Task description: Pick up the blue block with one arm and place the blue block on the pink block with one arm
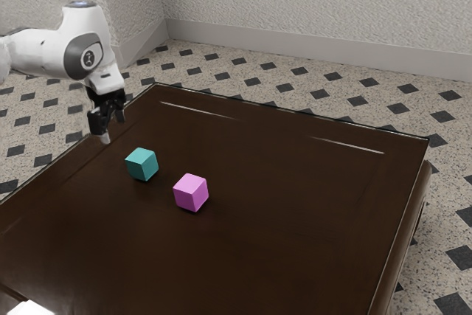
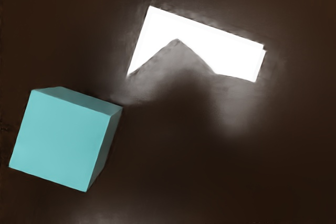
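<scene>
Gripper (image 1: 105, 125) hangs open and empty over the table (image 1: 295, 212), the blue block (image 1: 141, 164) below it toward the exterior view's right, just short of the pink block (image 1: 191, 192).

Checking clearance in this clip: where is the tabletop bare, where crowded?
Bare: the table from the pink block to the exterior view's right edge, and the near strip. Crowded: blue block beside pink block, gripper above-left of them.

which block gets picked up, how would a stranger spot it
Look at the dark table, on the side nearest the white arm. Two cubes sit there, apart; the blue block is the teal one closer to the arm, its neighbour the pink block.
</scene>
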